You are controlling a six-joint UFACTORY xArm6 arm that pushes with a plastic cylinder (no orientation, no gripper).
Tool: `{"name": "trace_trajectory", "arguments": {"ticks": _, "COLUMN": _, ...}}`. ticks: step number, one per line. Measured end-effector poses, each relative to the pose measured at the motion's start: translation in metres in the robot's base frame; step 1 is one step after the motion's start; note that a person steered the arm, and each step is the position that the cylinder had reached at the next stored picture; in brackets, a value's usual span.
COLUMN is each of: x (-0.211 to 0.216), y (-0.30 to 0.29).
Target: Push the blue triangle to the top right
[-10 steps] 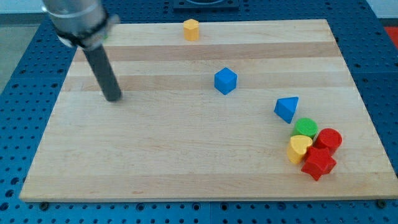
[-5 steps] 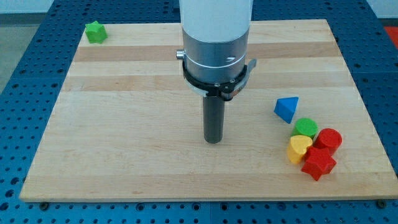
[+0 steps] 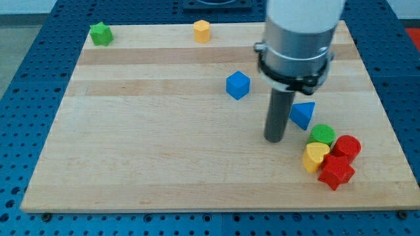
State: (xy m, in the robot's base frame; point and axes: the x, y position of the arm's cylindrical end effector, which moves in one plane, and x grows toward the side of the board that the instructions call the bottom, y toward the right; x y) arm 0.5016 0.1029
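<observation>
Spreading across nearly the whole view, the wooden board (image 3: 164,151) is lying on a blue perforated table (image 3: 20,78), and I am standing my rod on it with my tip (image 3: 273,139) just left of the blue triangle (image 3: 303,115), a little below it; I am carrying no jaws, only this rod. Clustering below the triangle toward the view's bottom right are sitting a green cylinder (image 3: 322,135), a red cylinder (image 3: 347,147), a yellow heart (image 3: 315,156) and a red star (image 3: 336,172). Sitting apart are a blue cube (image 3: 238,85) up and left of my tip, an orange block (image 3: 201,31) at the top edge and a green star (image 3: 100,33) in the top left corner.
</observation>
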Motion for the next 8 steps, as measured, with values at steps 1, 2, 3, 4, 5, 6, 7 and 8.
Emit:
{"name": "trace_trajectory", "arguments": {"ticks": 1, "x": -0.004, "y": 0.007}}
{"name": "trace_trajectory", "arguments": {"ticks": 2, "x": -0.006, "y": 0.044}}
{"name": "trace_trajectory", "arguments": {"ticks": 3, "x": -0.016, "y": 0.051}}
{"name": "trace_trajectory", "arguments": {"ticks": 4, "x": -0.025, "y": 0.051}}
{"name": "trace_trajectory", "arguments": {"ticks": 5, "x": -0.029, "y": 0.051}}
{"name": "trace_trajectory", "arguments": {"ticks": 6, "x": -0.042, "y": 0.051}}
{"name": "trace_trajectory", "arguments": {"ticks": 7, "x": -0.063, "y": 0.051}}
{"name": "trace_trajectory", "arguments": {"ticks": 8, "x": -0.082, "y": 0.05}}
